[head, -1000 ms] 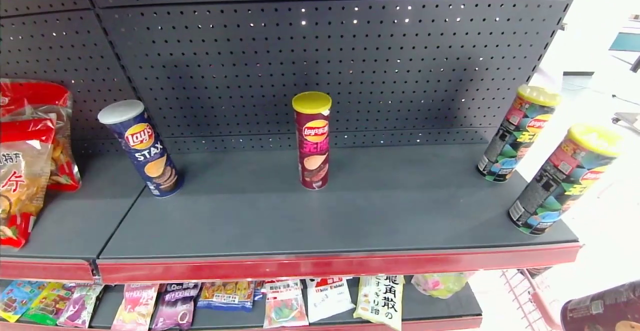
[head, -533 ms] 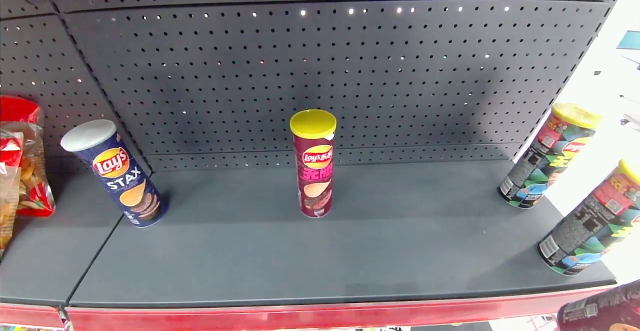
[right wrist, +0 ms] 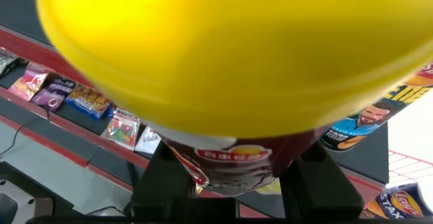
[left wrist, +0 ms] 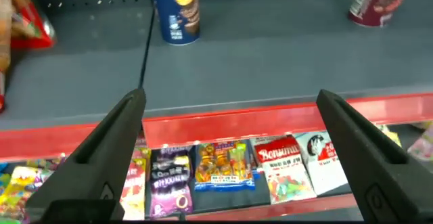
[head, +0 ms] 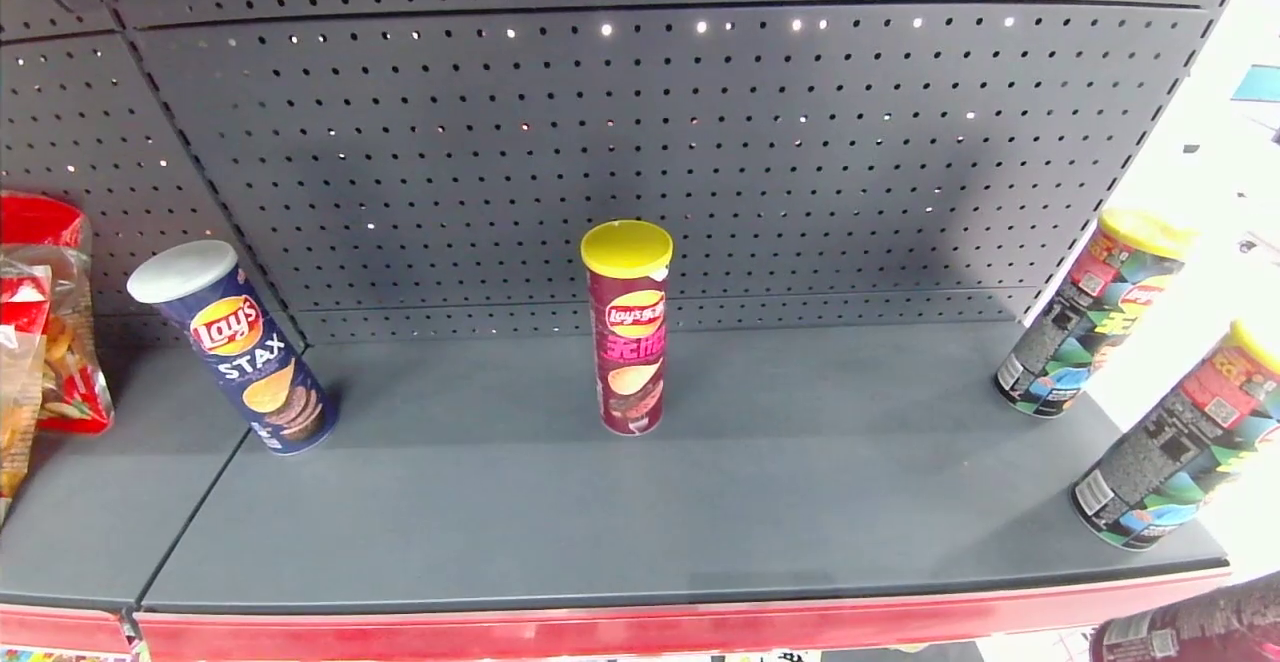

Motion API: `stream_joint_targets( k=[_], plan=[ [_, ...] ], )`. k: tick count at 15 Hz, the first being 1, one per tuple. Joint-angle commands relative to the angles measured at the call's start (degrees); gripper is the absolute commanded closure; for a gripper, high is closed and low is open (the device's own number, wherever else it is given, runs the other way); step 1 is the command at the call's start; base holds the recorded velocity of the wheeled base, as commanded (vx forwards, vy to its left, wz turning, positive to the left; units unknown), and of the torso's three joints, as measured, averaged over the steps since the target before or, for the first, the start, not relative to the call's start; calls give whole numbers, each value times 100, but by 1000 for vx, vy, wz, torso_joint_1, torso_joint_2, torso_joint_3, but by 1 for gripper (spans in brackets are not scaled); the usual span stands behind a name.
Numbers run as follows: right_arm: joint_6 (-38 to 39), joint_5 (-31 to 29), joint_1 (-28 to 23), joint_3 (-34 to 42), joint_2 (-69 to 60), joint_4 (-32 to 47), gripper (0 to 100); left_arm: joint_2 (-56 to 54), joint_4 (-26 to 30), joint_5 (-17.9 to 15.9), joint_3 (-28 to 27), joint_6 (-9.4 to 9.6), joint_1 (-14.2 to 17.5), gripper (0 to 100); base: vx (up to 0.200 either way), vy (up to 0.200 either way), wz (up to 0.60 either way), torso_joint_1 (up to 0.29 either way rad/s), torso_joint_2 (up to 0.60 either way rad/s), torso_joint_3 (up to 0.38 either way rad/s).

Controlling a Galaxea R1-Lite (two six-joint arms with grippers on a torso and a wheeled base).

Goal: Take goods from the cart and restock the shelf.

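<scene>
On the dark shelf [head: 760,502] a blue can [head: 235,347] stands at the left and a maroon can with a yellow lid [head: 628,327] in the middle. Two black-and-green cans [head: 1095,312] [head: 1170,442] stand at the right end. My right gripper [right wrist: 237,180] is shut on another maroon can [right wrist: 233,160], whose yellow lid [right wrist: 230,48] faces the camera. That held can [head: 1195,627] shows below the shelf's right front corner. My left gripper [left wrist: 230,116] is open, low before the shelf's red front edge [left wrist: 230,119], with the blue can [left wrist: 174,11] beyond it.
Red snack bags [head: 45,332] fill the shelf's left end. A perforated back panel [head: 640,162] closes the rear. Small sweet packets [left wrist: 223,170] line the lower shelf. A blue can [right wrist: 406,200] lies in the red wire cart [right wrist: 406,162] below. Between the standing cans the shelf is bare.
The head camera rose and closed in on the shelf a second ago, so the whole picture shifted. Since then the held can has edged slightly left at the lower right.
</scene>
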Motion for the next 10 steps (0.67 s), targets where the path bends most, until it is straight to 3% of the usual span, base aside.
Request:
stream_joint_targets(
  k=[1,2,3,4,6,8,10],
  plan=[
    [-4,45,-3,-5,-23,-1,100,547,-201,-349,-866,-253,-174,0,0,0,0,0,0,0],
    [-4,45,-3,13,4,-1,100,1523,-209,-481,-1868,-640,-385,0,0,0,0,0,0,0],
    [-4,45,-3,30,39,-1,100,2112,-183,-551,-2668,-710,-561,0,0,0,0,0,0,0],
    [-13,45,-3,74,39,-1,100,2525,-166,-709,-3037,-710,-728,0,0,0,0,0,0,0],
    [-13,37,5,118,48,-1,100,3281,-227,-1474,-3309,-675,-1132,0,0,0,0,0,0,0],
    [-13,37,5,66,83,-10,100,4186,-693,-2256,-3239,-394,-1220,0,0,0,0,0,0,0],
    [-13,37,5,30,127,-19,100,5003,-1062,-2555,-3230,-42,-1220,0,0,0,0,0,0,0]
  ],
)
